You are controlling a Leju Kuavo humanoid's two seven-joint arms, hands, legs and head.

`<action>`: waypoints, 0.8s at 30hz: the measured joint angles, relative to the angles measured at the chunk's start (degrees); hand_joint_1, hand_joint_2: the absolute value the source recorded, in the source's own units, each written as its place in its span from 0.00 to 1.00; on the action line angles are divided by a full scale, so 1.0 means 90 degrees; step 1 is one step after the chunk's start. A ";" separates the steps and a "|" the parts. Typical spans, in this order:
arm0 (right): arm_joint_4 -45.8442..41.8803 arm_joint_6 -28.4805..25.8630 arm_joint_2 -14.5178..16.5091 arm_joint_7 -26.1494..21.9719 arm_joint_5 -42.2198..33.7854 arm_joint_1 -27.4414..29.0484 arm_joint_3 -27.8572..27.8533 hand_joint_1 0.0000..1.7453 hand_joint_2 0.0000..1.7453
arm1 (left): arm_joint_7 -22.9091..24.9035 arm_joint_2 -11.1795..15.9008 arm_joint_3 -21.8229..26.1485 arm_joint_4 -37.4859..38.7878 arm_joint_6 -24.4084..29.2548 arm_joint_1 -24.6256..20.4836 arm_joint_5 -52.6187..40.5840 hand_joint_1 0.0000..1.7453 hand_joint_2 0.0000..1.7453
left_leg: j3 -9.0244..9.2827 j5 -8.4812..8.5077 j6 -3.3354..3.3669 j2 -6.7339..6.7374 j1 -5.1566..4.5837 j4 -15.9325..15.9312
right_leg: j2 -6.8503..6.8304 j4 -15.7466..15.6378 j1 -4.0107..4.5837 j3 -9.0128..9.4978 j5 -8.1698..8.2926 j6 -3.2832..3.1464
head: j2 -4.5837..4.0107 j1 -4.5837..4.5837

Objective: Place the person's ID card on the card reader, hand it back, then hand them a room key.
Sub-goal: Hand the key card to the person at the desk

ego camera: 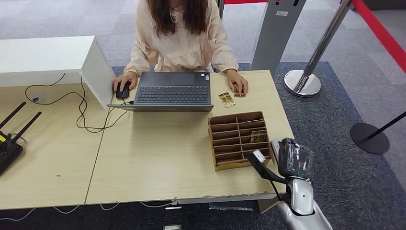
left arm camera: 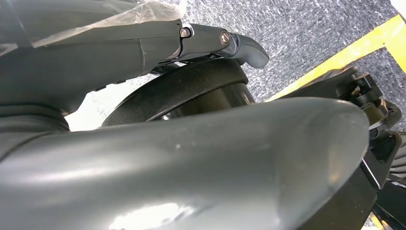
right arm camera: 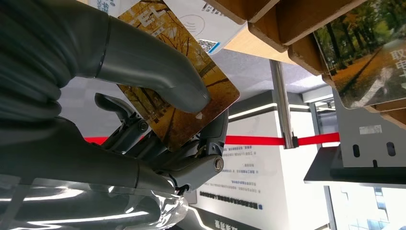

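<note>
My right hand (ego camera: 292, 160) hovers at the near right corner of the wooden card organizer (ego camera: 234, 139). It pinches a room key card (right arm camera: 191, 105) printed with autumn trees between thumb (right arm camera: 158, 72) and fingers. From the head view that card (ego camera: 258, 155) is hidden by the hand. Another key card (ego camera: 259, 136) stands in a slot of the organizer (right arm camera: 287, 24). A small card (ego camera: 226, 99) lies on the table beside the person's hand (ego camera: 238, 80), which rests on a second small item. My left hand (left arm camera: 215, 158) hangs over the carpet, fingers apart, holding nothing.
A person sits across the table at a laptop (ego camera: 172, 91), one hand on a mouse (ego camera: 123, 90). A white box (ego camera: 48, 57), cables and a black router (ego camera: 7, 143) are on the left. Stanchion bases (ego camera: 302, 81) (ego camera: 368, 138) stand on the right.
</note>
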 joint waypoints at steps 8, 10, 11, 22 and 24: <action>-0.0616 -0.0007 0.0030 -0.0181 -0.0002 0.0001 -0.0129 1.00 1.00 | -0.0007 0.0000 0.0000 0.0000 -0.0005 0.0001 -0.0031 0.00 0.00 | 0.0000 0.0000 0.0000 0.0000 0.0000 0.0000 | 0.0000 0.0001 0.0000 0.0001 0.0000 0.0000 | 0.0000 0.0001; -0.0801 -0.0008 0.0030 -0.0146 -0.0001 -0.0029 -0.0131 1.00 1.00 | -0.0010 0.0000 0.0000 0.0000 -0.0007 0.0001 -0.0034 0.00 0.00 | 0.0001 0.0000 0.0000 0.0001 0.0000 0.0000 | 0.0000 0.0001 0.0000 0.0001 0.0000 0.0000 | 0.0000 0.0001; -0.0904 -0.0008 0.0029 -0.0123 0.0007 -0.0034 -0.0131 1.00 1.00 | -0.0014 0.0000 0.0000 0.0000 -0.0007 0.0002 -0.0036 0.00 0.00 | 0.0000 0.0001 0.0000 0.0000 0.0000 0.0000 | 0.0000 0.0001 0.0000 0.0001 0.0000 0.0000 | 0.0000 0.0001; -0.2245 0.0297 -0.0434 0.1187 0.0229 -0.0683 0.0393 1.00 1.00 | -0.0087 0.0001 -0.0001 0.0000 -0.0036 0.0002 -0.0120 0.00 0.00 | -0.0003 0.0001 0.0000 0.0002 -0.0003 0.0000 | 0.0002 0.0004 -0.0006 0.0000 0.0002 0.0002 | 0.0000 0.0001; -0.2448 0.0516 -0.0553 0.1295 0.0288 -0.0993 0.0640 1.00 1.00 | -0.0080 0.0006 -0.0001 0.0000 -0.0100 -0.0002 -0.0135 0.00 0.00 | 0.0000 0.0001 0.0000 0.0004 -0.0002 0.0000 | 0.0003 0.0005 -0.0005 0.0000 0.0003 0.0003 | 0.0000 -0.0001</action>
